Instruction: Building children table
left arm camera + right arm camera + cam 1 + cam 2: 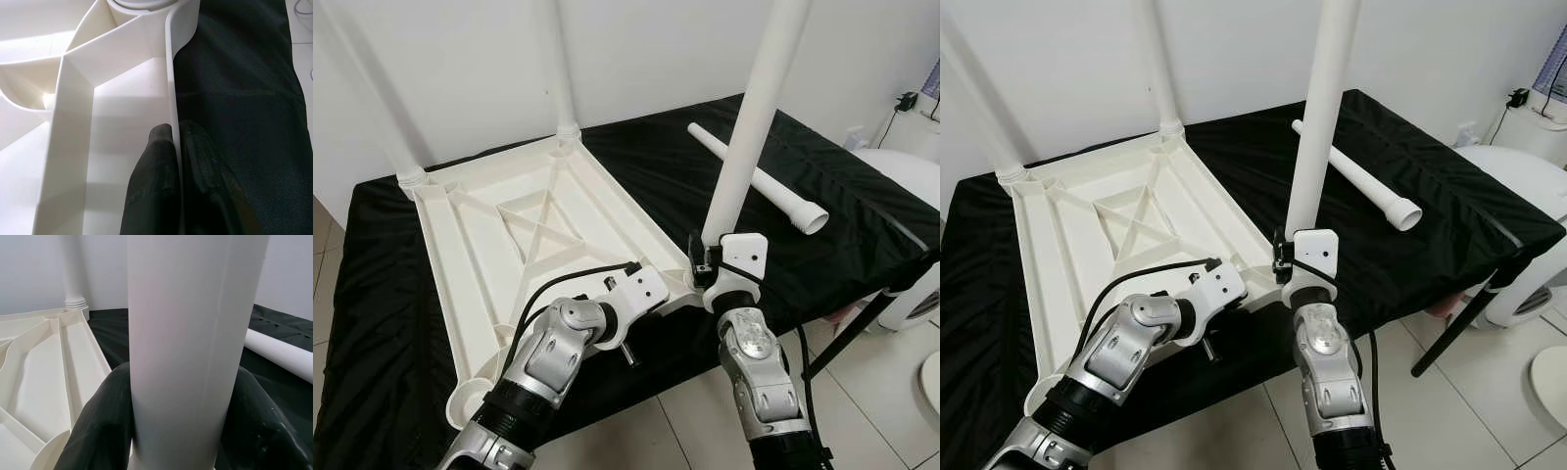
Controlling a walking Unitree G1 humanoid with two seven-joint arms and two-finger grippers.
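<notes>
The white tabletop [538, 235] lies upside down, ribs up, on a table under a black cloth [685, 166]. Two legs [563, 69] stand in its far corner sockets.

The right pincer [710, 257] grips a third leg [754, 117] near its lower end, holding it upright and leaning slightly, at the tabletop's near right corner. The right wrist view shows what the head views do not: black fingers [105, 426] pressed on either side of the tube, the corner socket's round rim just below. A fourth leg [759, 181] lies loose on the cloth beyond the right pincer, well apart from it.

The left pincer [176, 161] is at the tabletop's near short edge, just left of the right one. In the head views its fingers are hidden behind the wrist; the left wrist view shows them closed on the thin side wall, one finger inside, one outside over the cloth.

The near corner sits close to the table edge, tiled floor [862, 372] beyond. Bare cloth lies open beside the right pincer.
</notes>
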